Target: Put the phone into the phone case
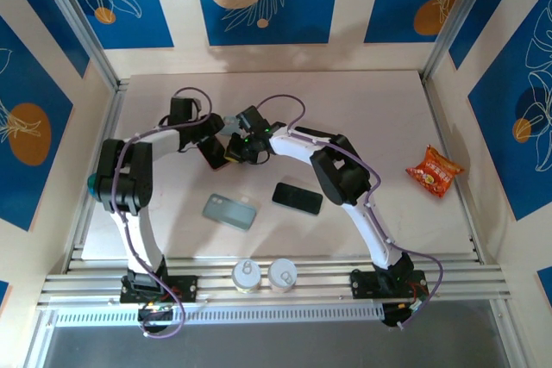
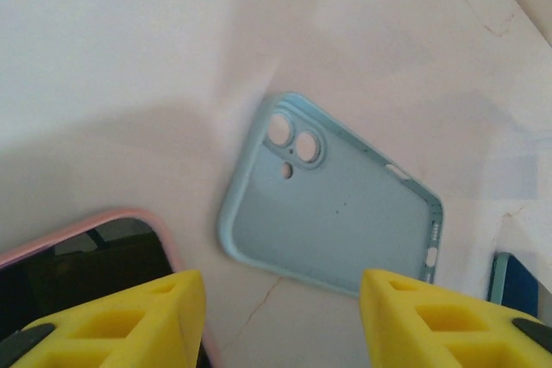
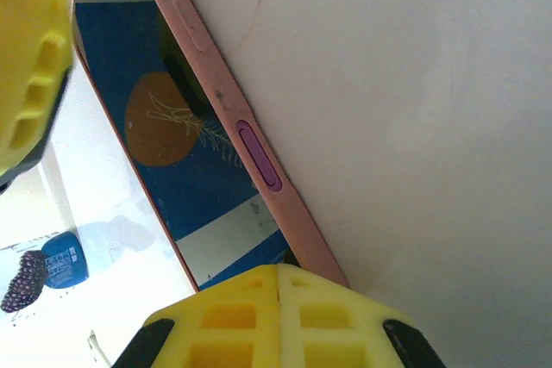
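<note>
The left gripper (image 2: 283,292) has its yellow fingers (image 2: 129,321) spread apart. Bare table (image 1: 371,109) and the light blue phone case (image 2: 332,204) show through the gap, and nothing sits between the pads. The pink-edged phone (image 2: 82,260) lies just beside the left-hand finger in that wrist view, its corner running behind the pad. Whether the pad touches it cannot be told. The right gripper (image 3: 276,303) is closed, its two yellow pads pressed together with nothing between them, right at the phone's pink side rail near the long side button (image 3: 259,157). The phone's glossy screen mirrors the blue patterned wall. Seen from above, both wrists meet over this phone (image 1: 212,154) in the middle of the table, slightly left and toward the far side. The phone case (image 1: 230,211) lies open side up, empty, on the far side of the phone and close beside it, with its camera cut-outs (image 2: 293,140) at one end. A dark phone (image 1: 297,197) lies flat nearer the arm bases, not touching the case. A red snack packet (image 1: 434,170) sits well apart at the table's right edge.
</note>
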You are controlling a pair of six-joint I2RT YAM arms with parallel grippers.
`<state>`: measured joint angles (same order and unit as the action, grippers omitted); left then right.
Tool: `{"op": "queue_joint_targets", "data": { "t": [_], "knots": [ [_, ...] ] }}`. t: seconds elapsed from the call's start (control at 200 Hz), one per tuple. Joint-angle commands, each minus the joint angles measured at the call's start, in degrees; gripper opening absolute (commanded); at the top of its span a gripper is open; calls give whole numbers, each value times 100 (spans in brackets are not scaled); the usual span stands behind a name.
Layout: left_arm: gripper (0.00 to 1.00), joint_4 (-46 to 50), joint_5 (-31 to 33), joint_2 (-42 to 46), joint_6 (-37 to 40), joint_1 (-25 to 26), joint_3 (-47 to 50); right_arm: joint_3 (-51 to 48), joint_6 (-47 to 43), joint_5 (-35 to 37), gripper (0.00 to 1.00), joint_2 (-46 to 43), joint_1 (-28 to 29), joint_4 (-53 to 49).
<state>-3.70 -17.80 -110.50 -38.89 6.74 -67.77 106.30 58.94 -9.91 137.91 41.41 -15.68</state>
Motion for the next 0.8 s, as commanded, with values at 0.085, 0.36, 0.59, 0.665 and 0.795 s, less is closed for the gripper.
{"op": "queue_joint_targets", "data": {
  "t": [0.085,0.36,0.59,0.665,0.795],
  "knots": [
    [51,675,234,1504,106,-206,1055,98,136,-18,0,166,52,28],
    [53,1340,734,2325,316,-208,1793,91,140,-105,0,193,36,116],
    [53,1213,675,1805,324,-204,1656,101,204,-154,0,219,-6,223],
    [53,1112,640,1601,325,-208,1596,149,206,-170,0,241,-10,224],
    [53,979,543,1262,312,-213,1433,230,206,-189,0,278,-26,206]
  ]
}}
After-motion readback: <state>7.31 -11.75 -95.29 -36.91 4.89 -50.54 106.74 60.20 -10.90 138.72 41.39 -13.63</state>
